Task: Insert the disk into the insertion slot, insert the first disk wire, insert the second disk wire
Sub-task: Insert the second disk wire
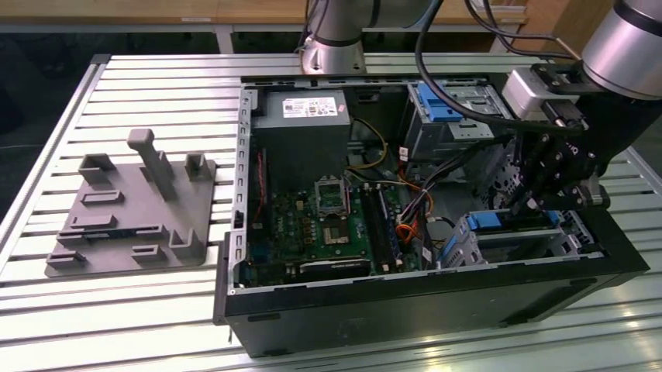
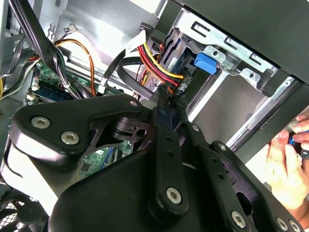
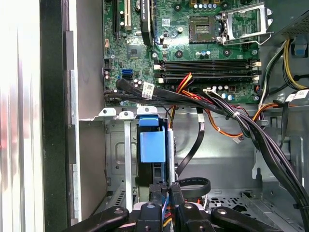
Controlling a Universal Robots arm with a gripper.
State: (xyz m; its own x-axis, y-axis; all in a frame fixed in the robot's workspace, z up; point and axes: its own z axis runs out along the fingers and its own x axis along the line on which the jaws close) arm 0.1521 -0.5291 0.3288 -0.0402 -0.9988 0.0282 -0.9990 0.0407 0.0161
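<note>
the gripper [image 1: 522,208] is seen in the exterior view lowered into an open computer case [image 1: 414,310], over the corner nearest the exterior view's right. its fingers are drawn narrow, and in the second wrist view they are closed on the end of a red, yellow and black disk wire [image 2: 157,60] (the connector itself is mostly hidden by the fingertips). the disk [image 3: 151,145] is already seated in the insertion slot [image 3: 126,150], with its bright blue carrier shown end-on in the first wrist view, just beyond the gripper [image 3: 165,191]. the slot's perforated metal [image 1: 569,232] is seen just beside the gripper in the exterior view. a green motherboard [image 3: 193,43] is laid flat in the case beyond the slot, and dark cables are draped across its edge. a taller bay with a blue latch [image 1: 455,108] and a grey power-supply box [image 1: 300,108] are placed further back. a person's hand [image 2: 287,169] is seen outside the case wall in the second wrist view. a grey fixture [image 1: 135,209] rests on the slatted table [image 1: 155,85], close beside the case.
</note>
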